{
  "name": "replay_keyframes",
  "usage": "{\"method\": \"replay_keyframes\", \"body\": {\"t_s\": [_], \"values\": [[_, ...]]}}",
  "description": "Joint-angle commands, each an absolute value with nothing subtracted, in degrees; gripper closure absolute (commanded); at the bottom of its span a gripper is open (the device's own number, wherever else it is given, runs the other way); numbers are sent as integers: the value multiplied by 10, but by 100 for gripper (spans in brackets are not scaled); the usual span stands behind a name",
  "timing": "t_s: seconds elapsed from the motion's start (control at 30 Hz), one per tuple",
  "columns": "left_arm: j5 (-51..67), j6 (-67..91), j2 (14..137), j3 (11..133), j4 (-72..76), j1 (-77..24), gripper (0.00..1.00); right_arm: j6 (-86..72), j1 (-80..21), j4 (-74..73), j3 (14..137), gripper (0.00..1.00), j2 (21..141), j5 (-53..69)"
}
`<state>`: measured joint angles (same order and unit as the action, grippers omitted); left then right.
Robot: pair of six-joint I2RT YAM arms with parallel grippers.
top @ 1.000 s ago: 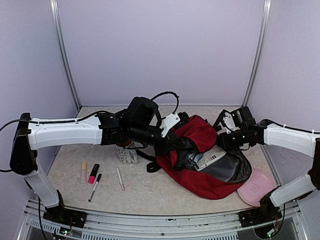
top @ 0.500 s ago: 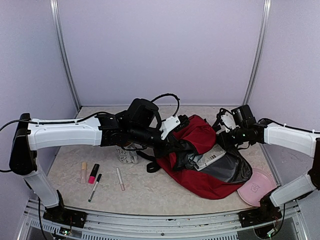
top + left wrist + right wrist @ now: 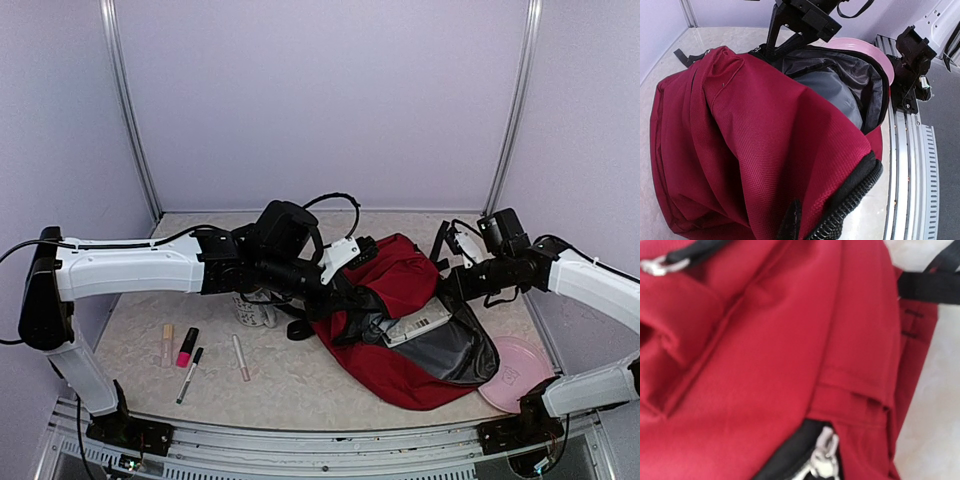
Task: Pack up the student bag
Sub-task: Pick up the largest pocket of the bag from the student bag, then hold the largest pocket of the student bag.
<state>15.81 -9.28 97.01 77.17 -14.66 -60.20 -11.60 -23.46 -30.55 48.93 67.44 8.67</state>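
At the far left of the worktop [image 3: 300, 385] lay a pale tube [image 3: 167, 345], a black stick with a pink end [image 3: 186, 347], a pen [image 3: 190, 374] and a slim clear tube [image 3: 241, 357], all well apart from the bag. A patterned cup [image 3: 252, 310] stood behind them, its upper part hidden by my left arm.

My left fingers [image 3: 335, 288] were pressed together on the black rim of the student bag [image 3: 400, 275], pinching the left corner of its mouth. Their tips were buried in fabric. My left wrist camera caught red cloth and the black zip edge [image 3: 850, 200] filling its lower half.

The bag lay right of centre, between my two arms. Its long axis slanted from the far middle of the worktop down toward the near right. The mouth gaped upward and stretched across from my left fingers to my right ones. Inside, against the dark lining, sat a flat whitish thing [image 3: 420, 322] that I could not name. A black strap poked out at the left, and more straps bunched at the far right.

My right fingers [image 3: 450, 287] were closed tight at the bag's upper right edge. I could not tell whether they held any cloth. My right wrist camera gave a blurred red panel with a silver zip pull [image 3: 822, 460] cut off at the bottom.

A pink plate [image 3: 512, 375] lay at the near right, partly under the bag.
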Motion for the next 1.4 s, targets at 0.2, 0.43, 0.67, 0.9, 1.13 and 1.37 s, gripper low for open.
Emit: {"method": "replay_keyframes", "body": {"t_s": [0.2, 0.43, 0.67, 0.9, 1.13, 1.37], "values": [[181, -69, 979, 795, -119, -606, 100, -172, -231, -382, 527, 100, 671, 108], [209, -98, 994, 823, -140, -620, 100, -184, -231, -401, 531, 100, 662, 99], [299, -311, 976, 828, -291, -723, 33, -171, -231, -407, 544, 100, 664, 38], [403, -426, 962, 918, -384, -709, 10, -132, -231, -388, 581, 100, 706, -15], [442, -279, 983, 953, -212, -578, 11, -85, -231, -368, 631, 100, 728, 5], [323, -47, 1296, 1273, -243, -481, 33, -75, -231, -384, 639, 100, 724, 8]]}}
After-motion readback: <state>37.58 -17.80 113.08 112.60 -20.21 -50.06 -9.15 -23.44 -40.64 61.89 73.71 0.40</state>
